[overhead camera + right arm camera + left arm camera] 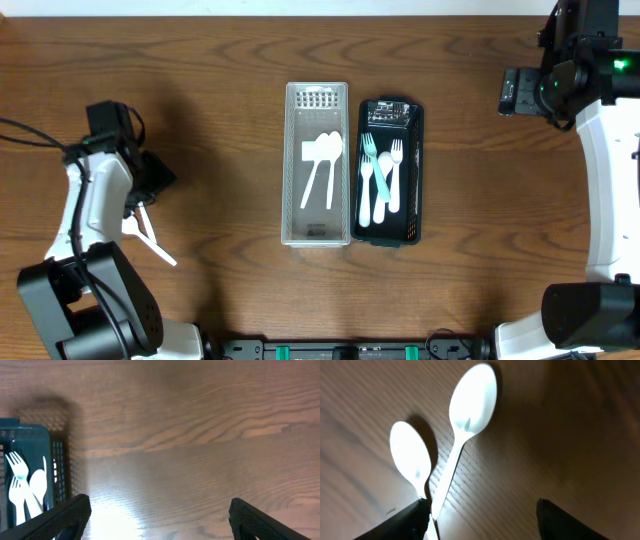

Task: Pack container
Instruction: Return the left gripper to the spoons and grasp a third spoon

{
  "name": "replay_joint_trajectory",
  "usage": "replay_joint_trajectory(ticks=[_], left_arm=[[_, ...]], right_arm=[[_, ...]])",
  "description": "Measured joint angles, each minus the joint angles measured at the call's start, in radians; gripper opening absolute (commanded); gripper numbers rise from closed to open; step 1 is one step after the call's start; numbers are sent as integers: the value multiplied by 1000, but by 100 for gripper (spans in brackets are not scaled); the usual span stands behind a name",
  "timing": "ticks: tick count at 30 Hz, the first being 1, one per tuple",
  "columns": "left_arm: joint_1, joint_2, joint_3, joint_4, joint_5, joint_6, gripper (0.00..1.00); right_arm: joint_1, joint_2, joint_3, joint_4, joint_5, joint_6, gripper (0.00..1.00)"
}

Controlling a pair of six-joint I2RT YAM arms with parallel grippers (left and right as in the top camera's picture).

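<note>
Two white plastic spoons (152, 236) lie crossed on the table at the left. In the left wrist view the longer spoon (470, 405) and the shorter spoon (410, 455) lie just ahead of my left gripper (482, 520), which is open and empty, its left finger at their handles. A white basket (292, 165) at the centre holds two white spoons (322, 165). A black basket (415, 170) beside it holds white and teal forks (380, 175) and a spoon. My right gripper (160, 520) is open and empty above bare table at the far right; the black basket's wall (57, 460) shows at its left.
The two baskets stand side by side, touching, in the middle of the wooden table. The left arm (85, 190) reaches in from the front left. The right arm (600, 170) runs along the right edge.
</note>
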State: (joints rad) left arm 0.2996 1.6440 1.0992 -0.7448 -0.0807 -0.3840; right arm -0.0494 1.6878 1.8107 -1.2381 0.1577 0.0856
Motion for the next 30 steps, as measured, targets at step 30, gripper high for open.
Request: replay_joint_trajectory(ticks=[30], left_arm=[[91, 200, -31, 151, 108, 101, 51]], right_arm=[[0, 0, 0, -27, 0, 0, 91]])
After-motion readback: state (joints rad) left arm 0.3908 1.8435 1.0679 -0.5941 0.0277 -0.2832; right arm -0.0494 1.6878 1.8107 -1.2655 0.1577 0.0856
